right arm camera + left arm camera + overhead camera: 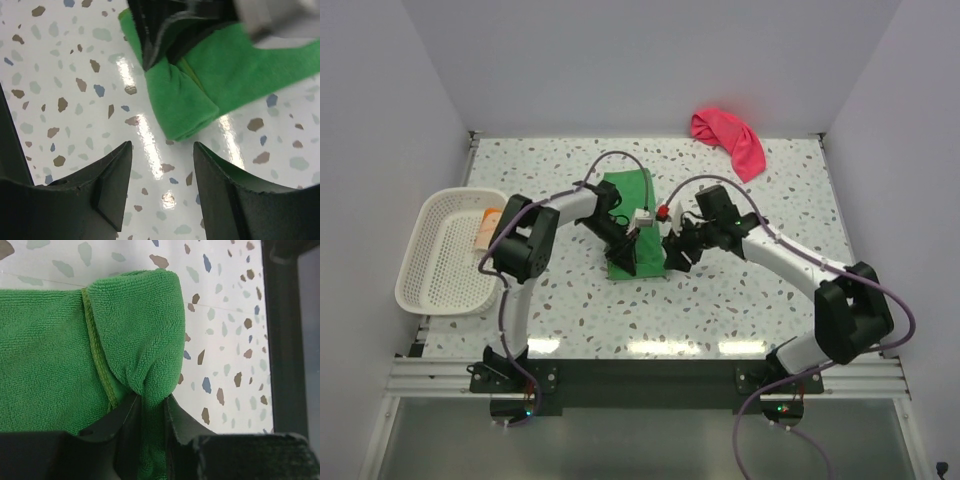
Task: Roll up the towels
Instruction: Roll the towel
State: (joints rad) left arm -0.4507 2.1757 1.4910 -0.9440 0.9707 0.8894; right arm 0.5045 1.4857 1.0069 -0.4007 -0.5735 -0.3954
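Observation:
The green towel [628, 193] lies flat mid-table, its near end folded over into a thick lip [140, 325]. My left gripper [152, 400] is shut on that folded lip, with cloth bunched between its fingers; from above it sits at the towel's near end [632, 250]. My right gripper [162, 150] is open just off the towel's folded corner [187, 107] and holds nothing; from above it is right of the towel [676, 254]. The pink-red towel [730, 140] lies crumpled at the back right. A peach towel [488, 228] lies in the basket.
A white mesh basket [438, 262] stands at the table's left edge. White walls close in the back and both sides. The left gripper's black fingers [160, 30] show at the top of the right wrist view, close to my right gripper.

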